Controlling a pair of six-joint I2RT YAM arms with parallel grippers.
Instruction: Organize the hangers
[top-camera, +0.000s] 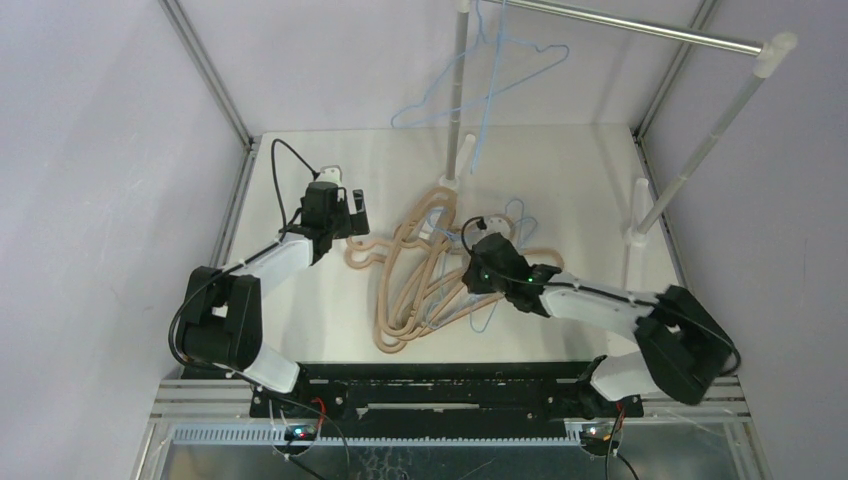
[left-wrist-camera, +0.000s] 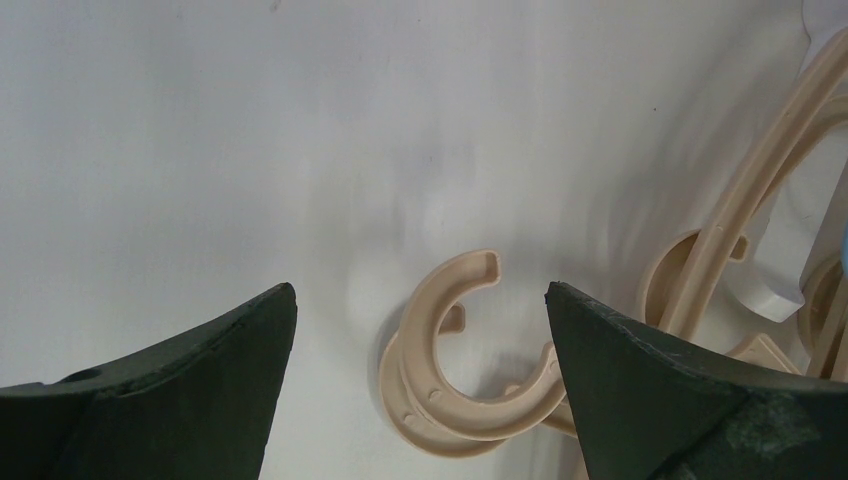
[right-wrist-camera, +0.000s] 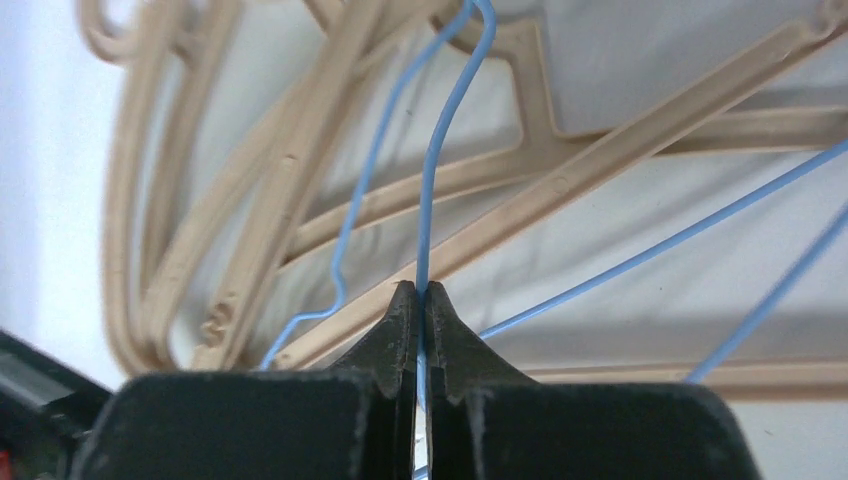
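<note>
Right gripper (right-wrist-camera: 420, 292) is clamped tight on a thin light-blue wire hanger (right-wrist-camera: 430, 200), with the wire pinched between the two fingertips near its neck, where it bends up toward the hook. That hanger lies on top of the pile of thick tan plastic hangers (top-camera: 400, 290) tangled mid-table; in the right wrist view the tan bars (right-wrist-camera: 560, 180) cross right behind the blue wire. More blue wire strands run off to the right (can't tell whether they're the same hanger or another). Left gripper (left-wrist-camera: 418, 290) is wide open and holds nothing. It sits low over the white table (top-camera: 560, 170) at the pile's left edge, its fingers above a tan C-shaped hook (left-wrist-camera: 415, 345) without touching it. A second hook appears to be stacked directly under that one. Two or so light-blue wire hangers (top-camera: 490, 90) hang up at the left end of the silver metal rail (top-camera: 640, 30), beside its left white post (top-camera: 462, 100), well apart from the pile.
</note>
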